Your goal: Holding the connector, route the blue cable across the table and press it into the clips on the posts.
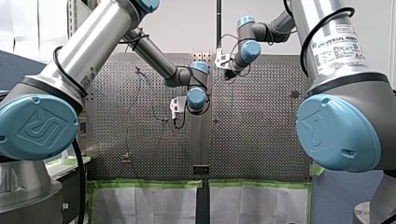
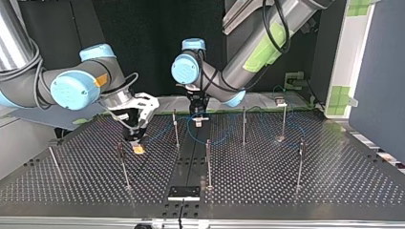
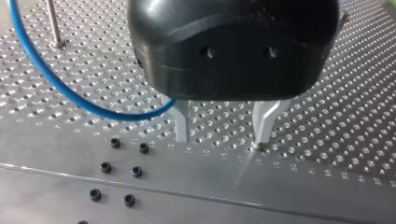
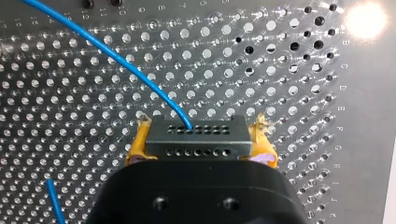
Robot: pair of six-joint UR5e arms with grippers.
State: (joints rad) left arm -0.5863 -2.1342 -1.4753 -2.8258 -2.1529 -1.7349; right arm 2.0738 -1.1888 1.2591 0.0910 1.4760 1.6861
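While right gripper (image 4: pixel 200 140) pinched connector (image 4: pixel 196 133) between yellow pads (image 4: pixel 135 147), blue cable (image 4: pixel 116 51) led from connector face across perforated table (image 4: pixel 56 93). Top view: right gripper low over table, left of frame centre, just beside post (image 2: pixel 123 167). Left gripper (image 3: pixel 219 140), upper centre of top view: metal fingers (image 3: pixel 181 123) spread, nothing between, tips above table surface. Cable loop curved just beside one finger.

The perforated table (image 2: pixel 344 191) carries thin upright posts (image 2: pixel 208 164) spread across it. The blue cable (image 3: pixel 126 116) loops over its surface. A dark plate (image 2: pixel 184 192) sits at the top view's near edge.
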